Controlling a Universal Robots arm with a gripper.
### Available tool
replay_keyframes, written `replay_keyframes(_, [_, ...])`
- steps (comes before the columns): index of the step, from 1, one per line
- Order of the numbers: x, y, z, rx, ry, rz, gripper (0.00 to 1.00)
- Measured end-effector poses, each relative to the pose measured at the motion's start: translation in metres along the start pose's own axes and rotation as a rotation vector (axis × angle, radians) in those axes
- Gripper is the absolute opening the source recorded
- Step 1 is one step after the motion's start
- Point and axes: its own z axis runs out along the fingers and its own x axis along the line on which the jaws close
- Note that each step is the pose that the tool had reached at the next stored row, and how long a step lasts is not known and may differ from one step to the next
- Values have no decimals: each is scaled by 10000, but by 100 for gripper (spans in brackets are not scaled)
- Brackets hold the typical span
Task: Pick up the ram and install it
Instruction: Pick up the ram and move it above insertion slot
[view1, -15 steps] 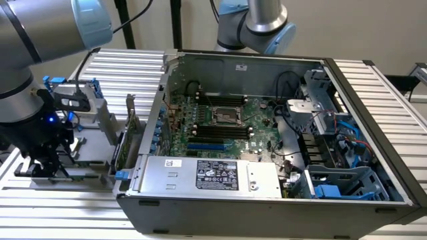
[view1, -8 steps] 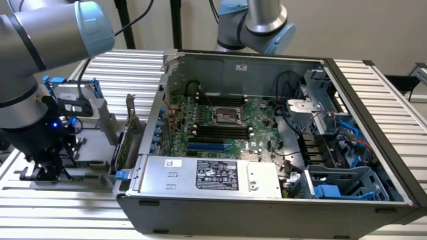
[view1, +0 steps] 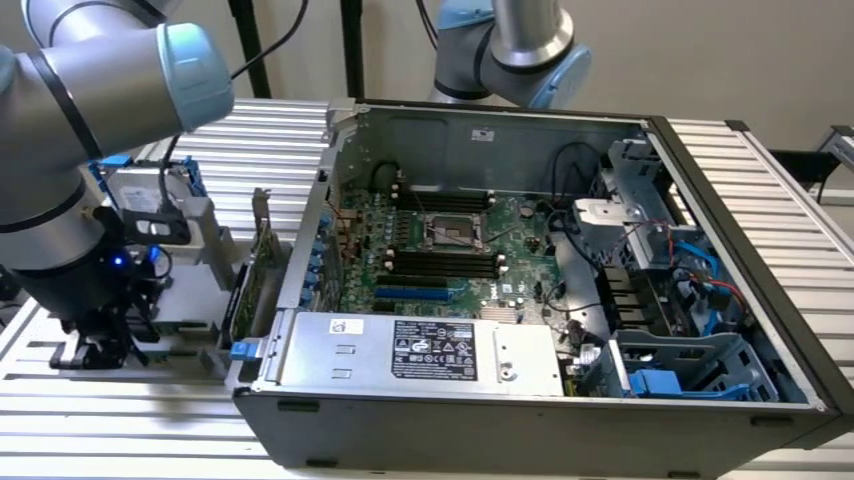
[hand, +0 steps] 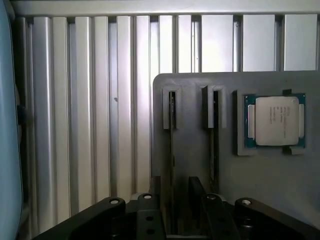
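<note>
Gripper (hand: 175, 202) part open, grasping nothing — the ram (hand: 172, 140) stands edge-on in a holder (hand: 192, 85) slot between its fingers (hand: 200, 200), chips hidden. Beyond: a 2nd stick (hand: 215, 145), then a processor (hand: 274, 121) — computer case (view1: 534, 425) farther off.

Probably a robotics lab: opened computer case (view1: 534, 425) (aluminium-slat bench (view1: 120, 425)).
</note>
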Motion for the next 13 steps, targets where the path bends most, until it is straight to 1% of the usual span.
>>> replay_keyframes(3, [0, 11, 50, -1, -9, -44, 36])
replay_keyframes(6, [0, 17, 72, -2, -69, -67, 36])
replay_keyframes(8, [-1, 18, 76, -1, -136, -70, 36])
replay_keyframes(10, [-1, 18, 83, 1, -148, -71, 36])
replay_keyframes(13, [1, 19, 91, -5, -147, -77, 36])
